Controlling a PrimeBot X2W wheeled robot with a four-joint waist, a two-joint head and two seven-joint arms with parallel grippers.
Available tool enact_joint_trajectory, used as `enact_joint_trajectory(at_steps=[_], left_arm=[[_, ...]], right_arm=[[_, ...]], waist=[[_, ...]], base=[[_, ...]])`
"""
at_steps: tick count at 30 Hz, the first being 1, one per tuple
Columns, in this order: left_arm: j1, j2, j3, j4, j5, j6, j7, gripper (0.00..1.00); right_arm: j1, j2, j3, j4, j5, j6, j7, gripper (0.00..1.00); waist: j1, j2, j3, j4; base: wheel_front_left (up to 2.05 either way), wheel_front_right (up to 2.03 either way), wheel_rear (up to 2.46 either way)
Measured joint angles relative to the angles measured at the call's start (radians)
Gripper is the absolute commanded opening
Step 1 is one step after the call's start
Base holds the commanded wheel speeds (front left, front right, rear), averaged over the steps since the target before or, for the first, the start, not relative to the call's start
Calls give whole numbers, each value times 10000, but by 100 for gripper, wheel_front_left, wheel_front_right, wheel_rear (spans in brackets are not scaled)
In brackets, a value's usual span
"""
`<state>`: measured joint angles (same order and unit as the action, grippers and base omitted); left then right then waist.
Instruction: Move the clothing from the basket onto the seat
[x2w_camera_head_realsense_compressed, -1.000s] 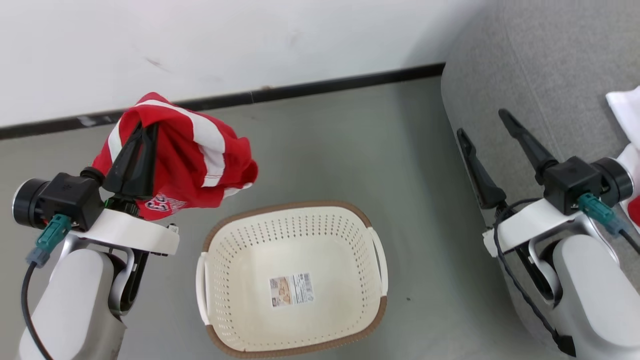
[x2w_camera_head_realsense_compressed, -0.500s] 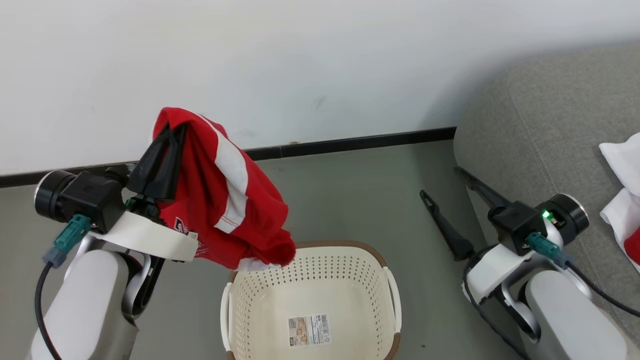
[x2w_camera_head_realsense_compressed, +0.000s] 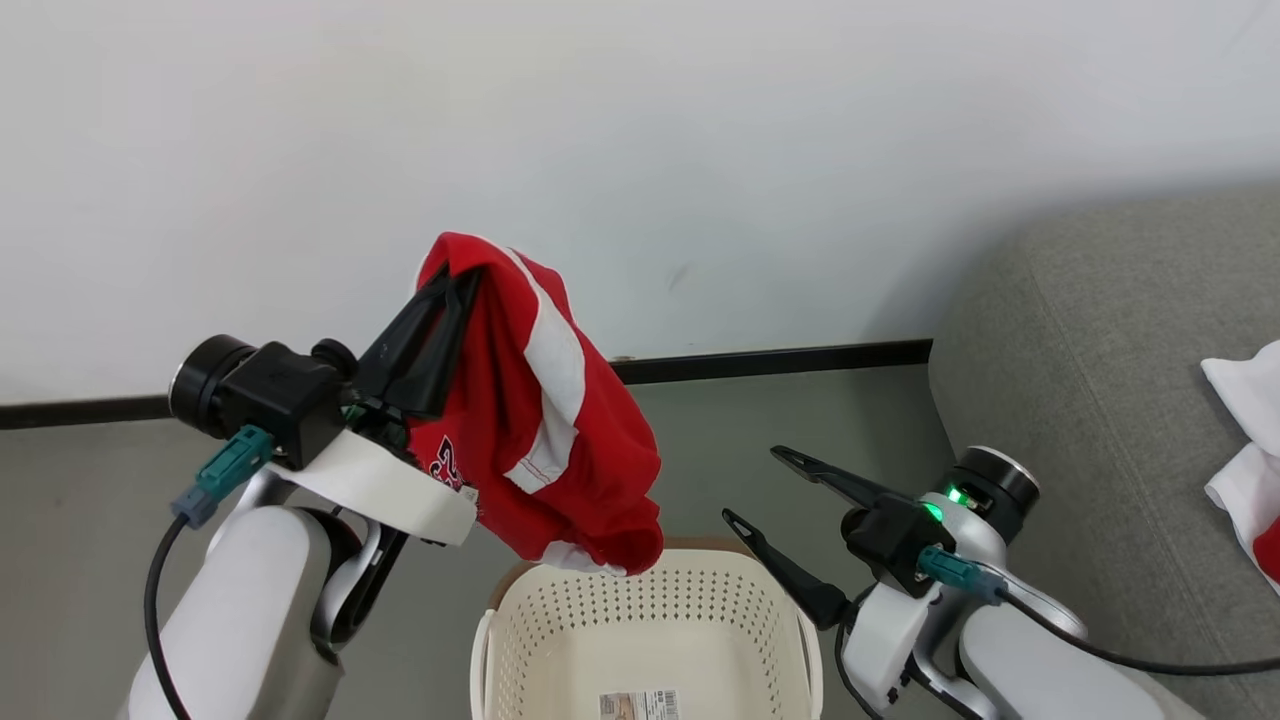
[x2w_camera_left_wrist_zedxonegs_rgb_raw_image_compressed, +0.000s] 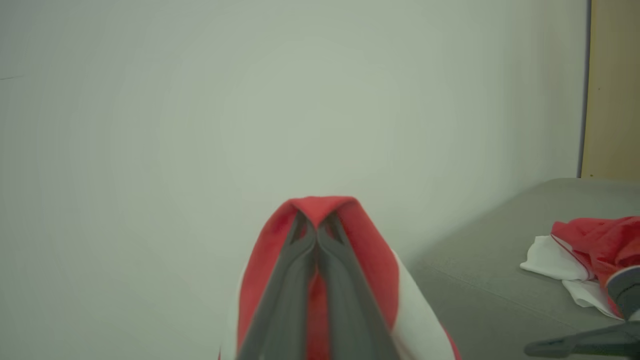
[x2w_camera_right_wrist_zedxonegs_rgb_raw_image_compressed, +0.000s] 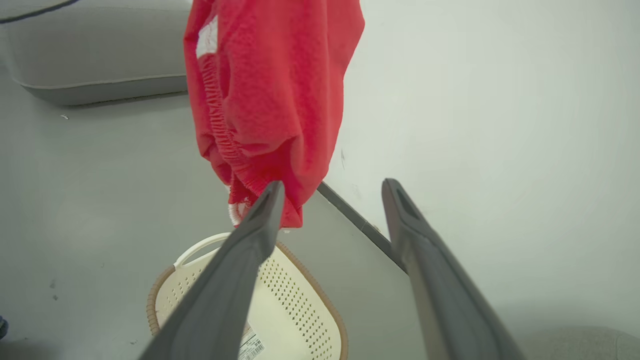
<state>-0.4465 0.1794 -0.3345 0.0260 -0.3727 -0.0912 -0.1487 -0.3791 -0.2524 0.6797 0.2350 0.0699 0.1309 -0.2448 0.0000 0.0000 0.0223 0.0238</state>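
A: One red garment (x2w_camera_head_realsense_compressed: 560, 450), white-striped with dark numerals, hangs bunched above the basket's (x2w_camera_head_realsense_compressed: 640, 612) back-left rim?
B: Yes; the left gripper (x2w_camera_head_realsense_compressed: 460, 283) is clenched on its top fold.
A: Right of the basket?
B: The right gripper (x2w_camera_head_realsense_compressed: 752, 486), spread wide, grasping nothing. Farther right, more red-and-white clothing (x2w_camera_head_realsense_compressed: 1245, 440) lies on the grey seat (x2w_camera_head_realsense_compressed: 1090, 380).

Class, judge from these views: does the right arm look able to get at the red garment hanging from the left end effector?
Probably yes: the right end effector is open and empty, the red garment dangles freely above the basket, and nothing stands between them.
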Motion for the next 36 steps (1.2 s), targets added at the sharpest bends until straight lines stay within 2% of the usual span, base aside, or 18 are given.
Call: enact_joint_trajectory(at_steps=[9, 15, 25, 36], left_arm=[[-121, -234, -364, -92, -65, -8, 435, 0], [-121, -337, -541, -142, -130, -10, 696, 0], [-123, -548, -920, -387, -132, -10, 1039, 0], [-187, -757, -1335, -483, -146, -86, 1394, 0]], right_arm=[[-1013, -132, 1820, 401, 575, 0, 190, 100], [-1359, 96, 2771, 677, 1239, 0, 251, 100], [-1721, 642, 3421, 1429, 2069, 0, 244, 100], [-1868, 1509, 3373, 2558, 2399, 0, 36, 100]], waist=[[0, 0, -423, 286], [0, 0, -574, 491], [0, 0, -678, 819], [0, 0, -691, 1127]], base=[[0, 0, 0], [0, 0, 0], [0, 0, 0], [0, 0, 0]])
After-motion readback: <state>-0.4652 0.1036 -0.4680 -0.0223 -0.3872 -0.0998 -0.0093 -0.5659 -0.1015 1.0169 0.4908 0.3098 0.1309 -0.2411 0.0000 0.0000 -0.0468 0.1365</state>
